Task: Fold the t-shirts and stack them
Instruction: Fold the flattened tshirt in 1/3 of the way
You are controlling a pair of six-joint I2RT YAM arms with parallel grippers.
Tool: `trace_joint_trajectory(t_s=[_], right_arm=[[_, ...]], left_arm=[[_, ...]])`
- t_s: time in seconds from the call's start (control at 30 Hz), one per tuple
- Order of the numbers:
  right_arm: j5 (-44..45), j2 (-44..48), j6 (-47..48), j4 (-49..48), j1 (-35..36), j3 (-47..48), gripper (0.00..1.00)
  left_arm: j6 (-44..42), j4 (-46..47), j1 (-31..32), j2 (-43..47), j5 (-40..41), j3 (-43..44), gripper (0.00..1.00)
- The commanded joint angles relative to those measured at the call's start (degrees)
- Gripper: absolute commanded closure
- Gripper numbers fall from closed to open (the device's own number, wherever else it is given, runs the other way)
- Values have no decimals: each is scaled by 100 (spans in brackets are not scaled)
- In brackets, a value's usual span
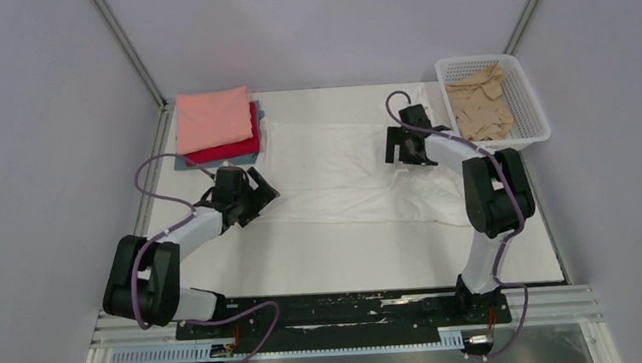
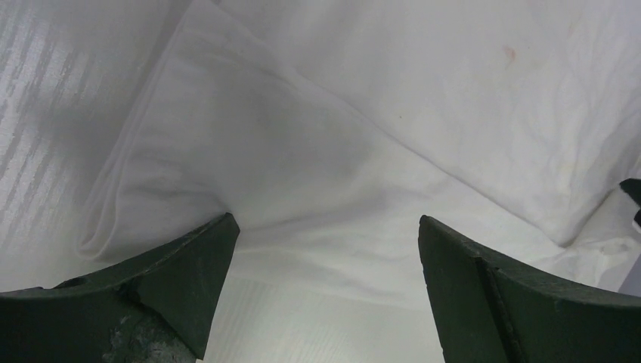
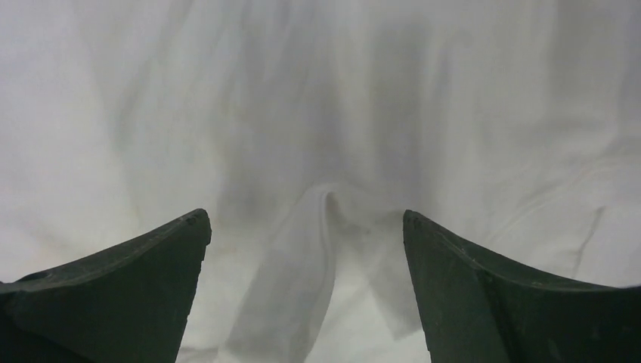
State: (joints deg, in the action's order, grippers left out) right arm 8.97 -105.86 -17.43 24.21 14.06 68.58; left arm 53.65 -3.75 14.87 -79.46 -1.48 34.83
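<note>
your left end effector (image 1: 256,191) hangs with its jaws wide apart and nothing between them, low over the left end of the white shirt (image 1: 343,173); its wrist view shows a doubled flap of that cloth lying just ahead of the fingertips (image 2: 215,234). your right end effector (image 1: 404,147) is likewise spread and holds nothing, poised over the shirt's right end, where a small raised ridge of fabric sits between its jaws in the wrist view. the white shirt lies mid-surface (image 1: 349,261), only partly flattened, its long axis running left to right from beside the stack to under the right arm, with a loose flap trailing toward the near right edge. you cannot tell from these views which end is the collar. at the far left the pink shirt (image 1: 212,119) tops the red shirt (image 1: 248,146) and grey-blue shirt (image 1: 181,164), already folded; the tan shirt (image 1: 479,106) waits crumpled in the basket (image 1: 525,77) at the far right. so, as i read it, you are mid-fold on the white one. next likely calls for lowering both ends together, pinching one edge layer each, and carrying it across evenly so the band halves without dragging.
</note>
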Motion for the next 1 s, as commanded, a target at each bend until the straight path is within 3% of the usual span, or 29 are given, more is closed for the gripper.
trace_joint_trajectory(t_s=[0.0,0.23,0.4,0.47,0.63,0.97], right_arm=[[1164,-47,506,-1094,-122,942,0],[800,427,982,-1414,-91,863,0],[-1292,1474,309,-755,41,-302,0],[-1651,1851,54,-726,236,-882,0],[-1074,2014,-127,-677,545,-1569,0],[596,1055,-491,-1505,530,-1682,0]], left_arm=[[-161,-454,-166,67,496,-370,0],[-196,-573,-169,368,633,-466,0],[-224,-576,-169,348,540,-413,0],[-235,-536,-169,318,456,-400,0],[-248,-466,-169,284,398,-414,0],[-298,-409,-169,308,466,-490,0]])
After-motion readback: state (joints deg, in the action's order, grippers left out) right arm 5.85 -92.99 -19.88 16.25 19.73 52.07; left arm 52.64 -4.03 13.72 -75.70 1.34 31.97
